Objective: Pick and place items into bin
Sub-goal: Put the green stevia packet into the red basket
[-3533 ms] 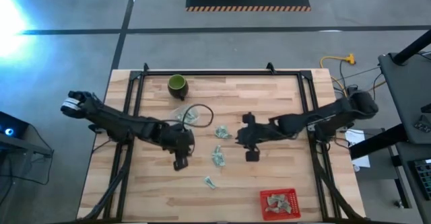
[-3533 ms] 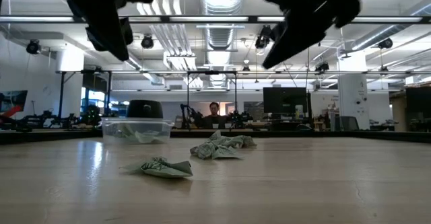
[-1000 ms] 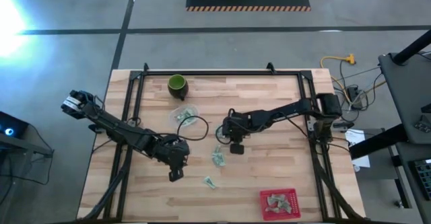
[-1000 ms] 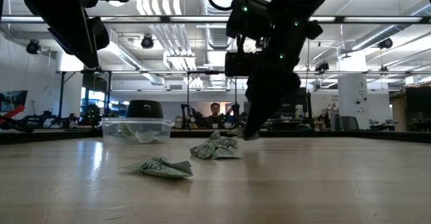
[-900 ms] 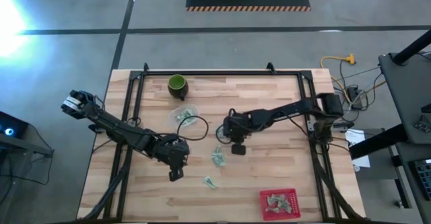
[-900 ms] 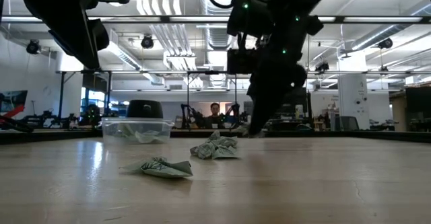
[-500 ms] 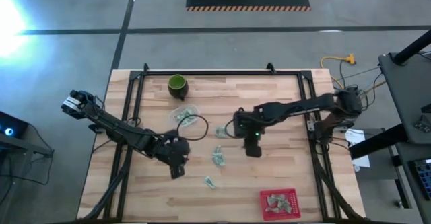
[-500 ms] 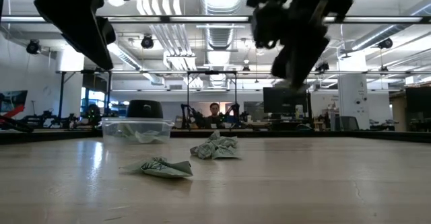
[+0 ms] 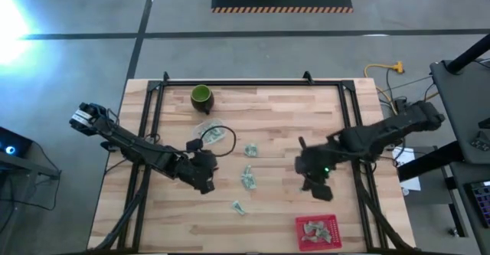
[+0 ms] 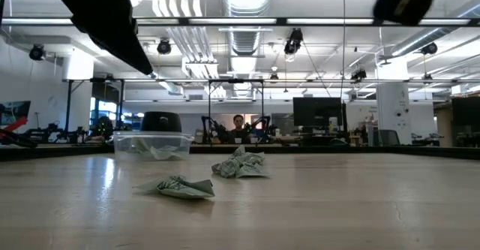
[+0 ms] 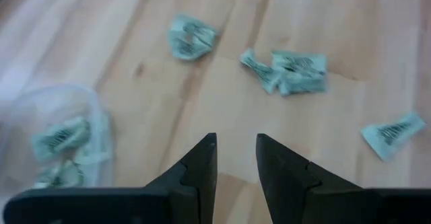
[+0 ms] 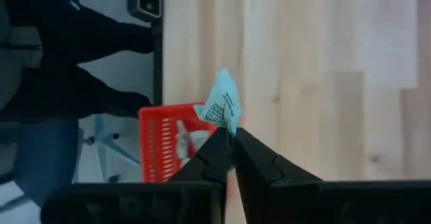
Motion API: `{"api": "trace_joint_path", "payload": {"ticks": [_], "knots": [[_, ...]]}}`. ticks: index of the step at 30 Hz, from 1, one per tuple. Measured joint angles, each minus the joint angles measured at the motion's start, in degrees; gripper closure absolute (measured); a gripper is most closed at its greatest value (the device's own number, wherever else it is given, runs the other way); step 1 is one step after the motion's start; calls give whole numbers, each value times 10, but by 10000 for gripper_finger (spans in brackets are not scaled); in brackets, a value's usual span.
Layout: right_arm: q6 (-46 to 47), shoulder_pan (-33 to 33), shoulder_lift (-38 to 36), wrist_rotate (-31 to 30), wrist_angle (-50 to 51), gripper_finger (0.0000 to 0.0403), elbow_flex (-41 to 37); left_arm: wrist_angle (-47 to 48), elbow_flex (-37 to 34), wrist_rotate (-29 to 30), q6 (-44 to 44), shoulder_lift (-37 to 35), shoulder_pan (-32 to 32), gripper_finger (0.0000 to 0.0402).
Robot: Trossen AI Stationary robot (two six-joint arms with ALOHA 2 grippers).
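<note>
High view: right gripper (image 9: 317,184), clamped on a packet (image 12: 223,107), has swung toward the bin (image 9: 316,232); drop-off seems next; left gripper (image 11: 235,158) waits, fingers apart.

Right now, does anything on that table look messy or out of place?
Mostly the loose packets strewn across the middle of the table, some crumpled, not yet in the red bin. A few sit in a clear tub near the green cup. The right claw pinches one packet; nothing looks damaged.

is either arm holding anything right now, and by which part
The right gripper pinches one packet by its lower edge, the rest sticking up past the fingertips. The left gripper holds nothing.
</note>
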State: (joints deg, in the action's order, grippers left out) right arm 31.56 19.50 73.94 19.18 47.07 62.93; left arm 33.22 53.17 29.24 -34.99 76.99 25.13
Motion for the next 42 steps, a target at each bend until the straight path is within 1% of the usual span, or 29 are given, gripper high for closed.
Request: {"api": "trace_joint_path", "payload": {"ticks": [3,7,12,17,20,24,29,37,42], "knots": [[62,53,-18,-33,-16,390,-12,-1,0,17,0,0,-4,315],[126,126,-18,-69,-38,390,-18,-9,0,30,0,0,-9,315],[185,202,9,-107,-71,390,-20,-20,0,32,0,0,-13,315],[219,250,52,-134,-89,390,-20,-35,0,44,0,0,-15,315],[235,270,86,-134,-89,390,-20,-50,0,48,1,0,-16,315],[253,289,132,-131,-89,390,-20,-68,0,53,24,0,-16,315],[266,298,171,-128,-88,390,-18,-90,0,54,41,0,-16,315],[253,306,179,-132,-88,390,-17,-107,1,54,40,1,-16,315],[238,306,174,-134,-88,387,-17,-118,1,52,39,22,-17,315]]}}
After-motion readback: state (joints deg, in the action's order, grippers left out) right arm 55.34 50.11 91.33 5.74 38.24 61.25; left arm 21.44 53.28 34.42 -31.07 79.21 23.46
